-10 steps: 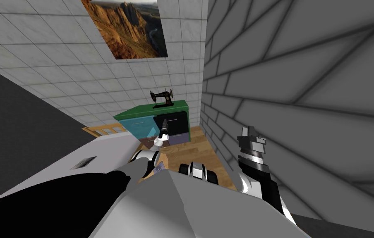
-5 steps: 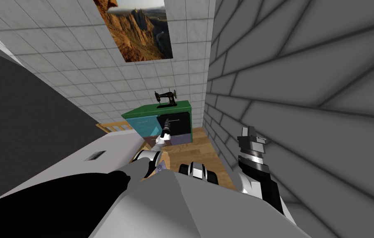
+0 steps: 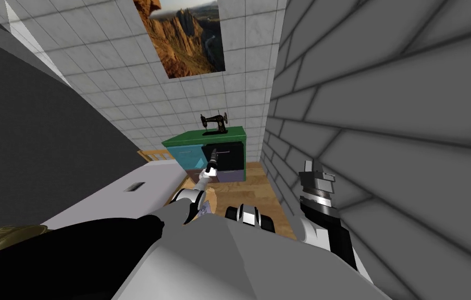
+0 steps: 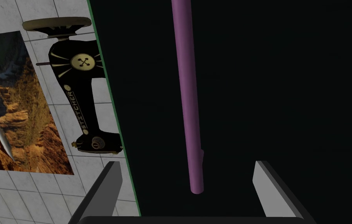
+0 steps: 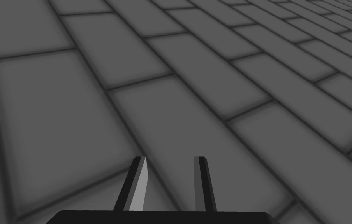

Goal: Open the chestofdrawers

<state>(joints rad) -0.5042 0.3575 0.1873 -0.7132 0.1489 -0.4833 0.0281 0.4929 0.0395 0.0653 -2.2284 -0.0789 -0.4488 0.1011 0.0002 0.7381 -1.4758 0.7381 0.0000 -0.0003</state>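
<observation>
The chest of drawers (image 3: 185, 154) stands in the corner, with a green top, a teal front on the left, a black front on the right and a purple front below. My left gripper (image 3: 212, 156) is stretched out to the black front. In the left wrist view it (image 4: 187, 168) is open, and the end of a purple bar handle (image 4: 187, 97) lies between the fingers, touching neither. My right gripper (image 3: 313, 166) is held up by the grey brick wall, its fingers (image 5: 139, 182) close together with nothing between them.
A black sewing machine (image 3: 214, 123) stands on the chest's top. A grey brick wall (image 3: 385, 130) runs close on the right. A white surface (image 3: 125, 192) lies on the left, with a wooden slatted frame (image 3: 152, 154) beyond it. Wooden floor (image 3: 239, 190) lies before the chest.
My head view has swung, so the chest sits further right in the picture. The left gripper has reached closer to the black drawer front. The right arm has not moved.
</observation>
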